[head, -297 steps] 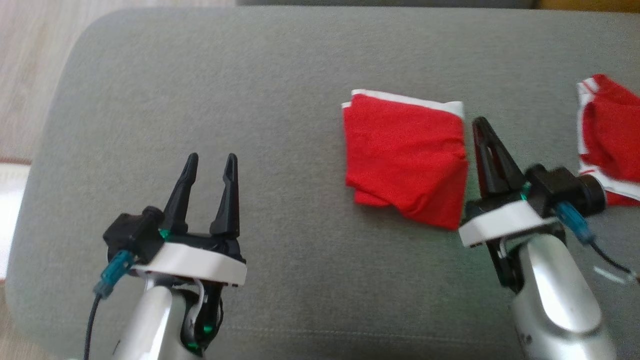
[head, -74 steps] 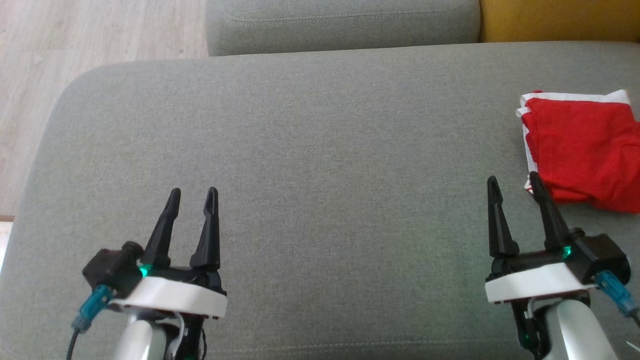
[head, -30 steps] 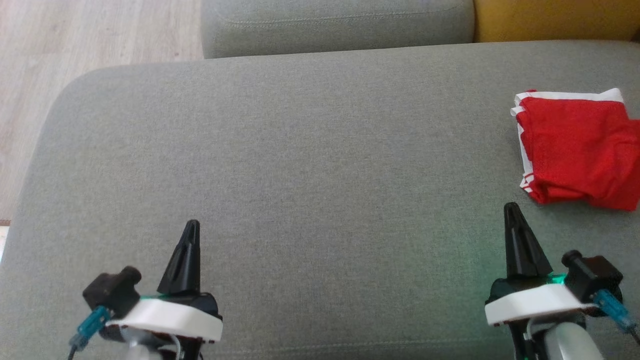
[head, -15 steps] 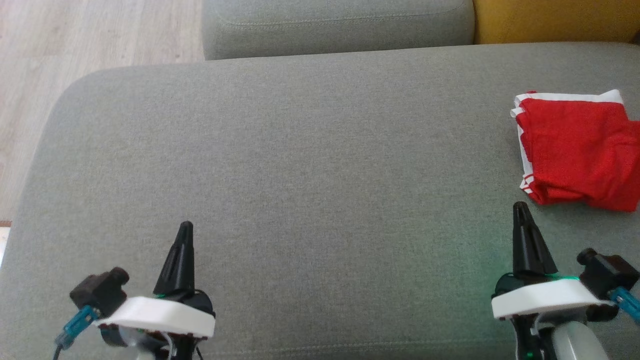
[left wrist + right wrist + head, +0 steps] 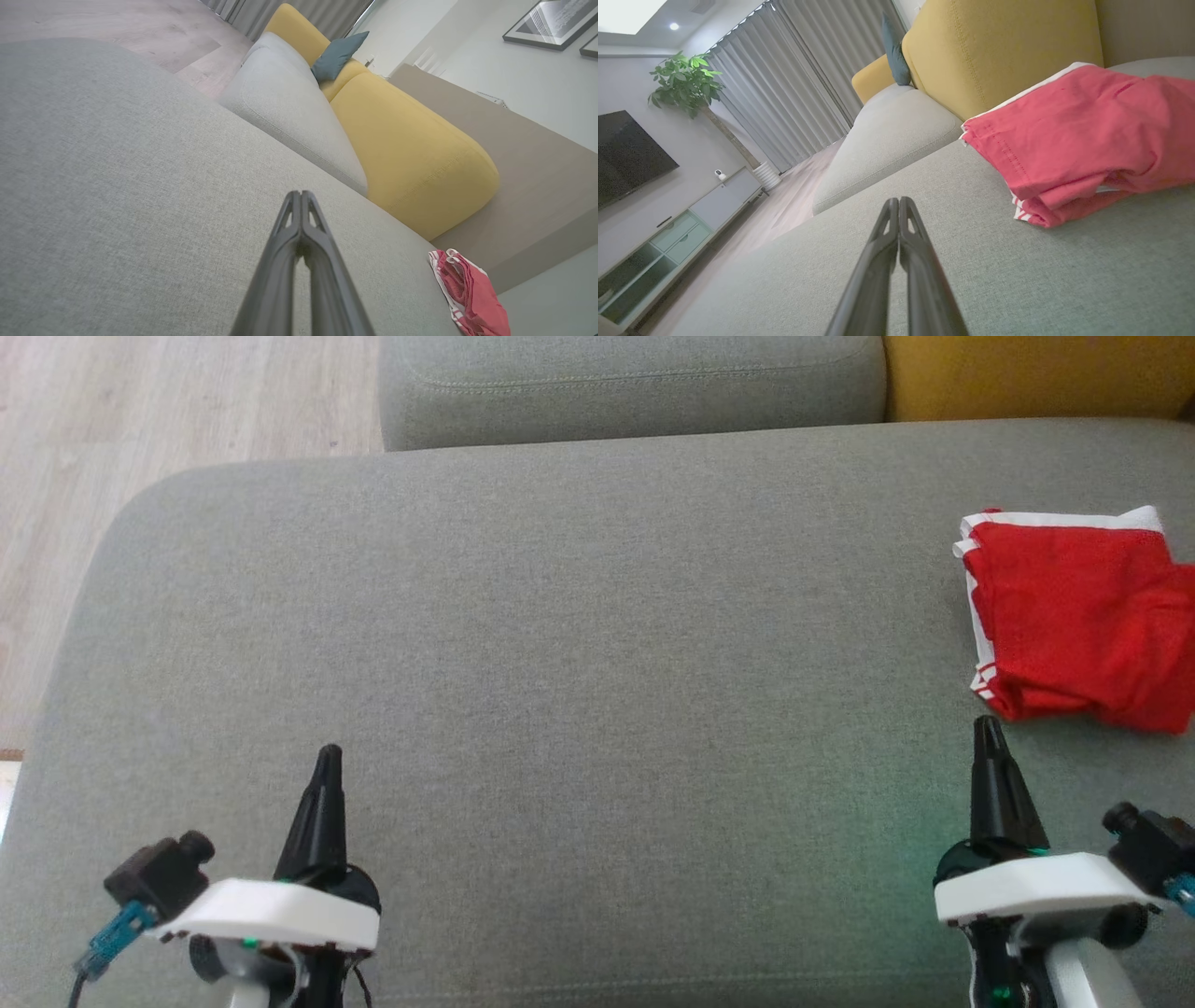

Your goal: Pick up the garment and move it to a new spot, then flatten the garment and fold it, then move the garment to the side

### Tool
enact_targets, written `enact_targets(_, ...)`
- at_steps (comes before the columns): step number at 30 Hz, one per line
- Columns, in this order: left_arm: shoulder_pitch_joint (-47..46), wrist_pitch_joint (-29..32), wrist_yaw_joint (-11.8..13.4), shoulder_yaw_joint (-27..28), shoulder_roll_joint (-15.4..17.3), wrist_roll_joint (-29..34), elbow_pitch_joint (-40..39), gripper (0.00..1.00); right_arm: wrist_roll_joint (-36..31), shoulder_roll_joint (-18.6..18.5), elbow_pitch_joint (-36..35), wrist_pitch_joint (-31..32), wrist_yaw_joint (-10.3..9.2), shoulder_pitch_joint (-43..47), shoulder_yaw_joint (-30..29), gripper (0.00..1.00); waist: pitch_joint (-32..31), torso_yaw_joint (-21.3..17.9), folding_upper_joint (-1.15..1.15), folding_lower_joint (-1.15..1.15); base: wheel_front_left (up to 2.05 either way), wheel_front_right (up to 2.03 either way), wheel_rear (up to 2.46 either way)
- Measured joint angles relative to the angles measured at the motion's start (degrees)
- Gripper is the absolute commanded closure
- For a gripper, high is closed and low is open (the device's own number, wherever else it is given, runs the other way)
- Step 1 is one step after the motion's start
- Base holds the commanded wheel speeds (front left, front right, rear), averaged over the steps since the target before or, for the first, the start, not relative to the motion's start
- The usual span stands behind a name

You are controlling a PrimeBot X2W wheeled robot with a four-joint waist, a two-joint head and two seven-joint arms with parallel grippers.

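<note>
The garment (image 5: 1074,616) is a red piece with white trim, folded into a rough square at the far right of the grey cushion (image 5: 560,644). It also lies at the lower right in the left wrist view (image 5: 472,294) and close up in the right wrist view (image 5: 1087,135). My right gripper (image 5: 986,728) is shut and empty, just short of the garment's near left corner. My left gripper (image 5: 329,754) is shut and empty at the lower left, far from the garment. Both finger pairs (image 5: 300,198) (image 5: 896,203) press together above bare fabric.
Behind the cushion are a grey sofa seat (image 5: 635,383) and a yellow one (image 5: 1036,373). Wooden floor (image 5: 140,420) lies past the cushion's left edge. The right wrist view shows curtains (image 5: 803,74), a plant (image 5: 686,79) and a low cabinet (image 5: 677,224).
Both arms have drifted only slightly outward over the last second. The grippers, open 2.5 s ago, stay shut. The garment has not moved.
</note>
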Motion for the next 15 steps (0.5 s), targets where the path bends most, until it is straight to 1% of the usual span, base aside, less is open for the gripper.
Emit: enact_targets(15, -0.1, 2.2, 0.0, 1.5, 0.1, -8.6, 0.8, 1.0, 10.4, -0.1, 0.6, 2.1, 0.0, -0.1, -0.9, 1.0, -0.3, 0.1, 0.0, 0.0, 0.0, 0.0, 0.0)
